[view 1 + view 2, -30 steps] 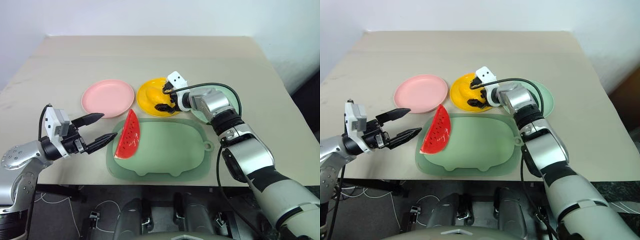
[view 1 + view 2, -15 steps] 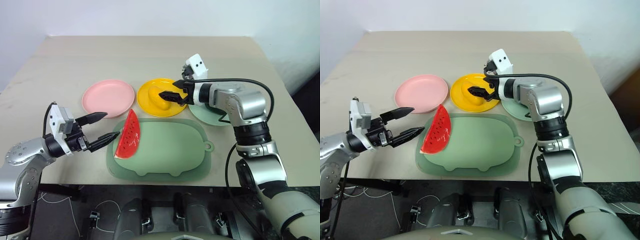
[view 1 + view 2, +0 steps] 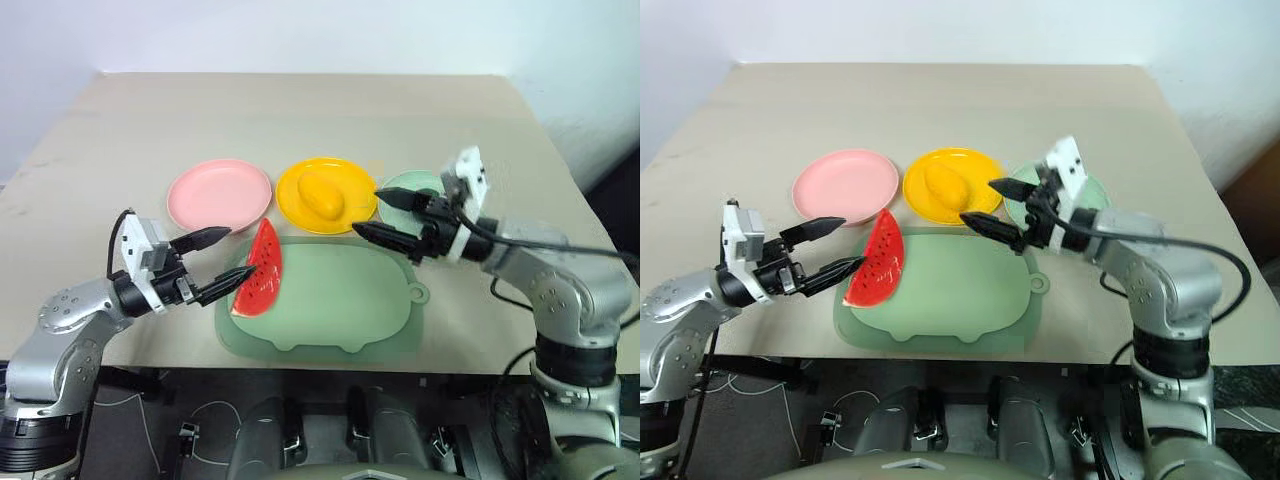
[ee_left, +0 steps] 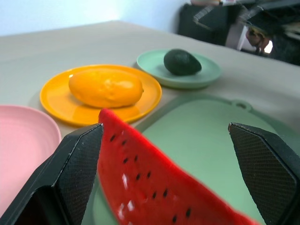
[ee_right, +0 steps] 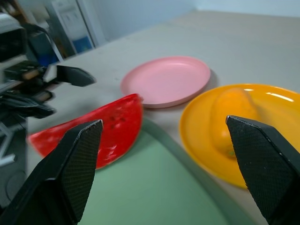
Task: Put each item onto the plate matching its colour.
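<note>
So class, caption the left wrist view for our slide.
Open left gripper frames the watermelon wedge; mango on yellow plate, avocado on green plate.

Mango [image 3: 322, 194] on yellow plate [image 3: 292, 186], avocado [image 4: 182, 62] on green plate [image 4: 154, 62], watermelon [image 3: 259, 270] off pink plate [image 3: 218, 192].

Watermelon wedge [image 3: 258, 272] on mat's [image 3: 330, 305] left edge; behind it, three plates [image 3: 219, 193] (mango [image 3: 322, 194] on the middle one).

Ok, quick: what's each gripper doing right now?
Left gripper: open, empty, fingers either side of the watermelon wedge.
Right gripper: open, empty, above the green mat.
</note>
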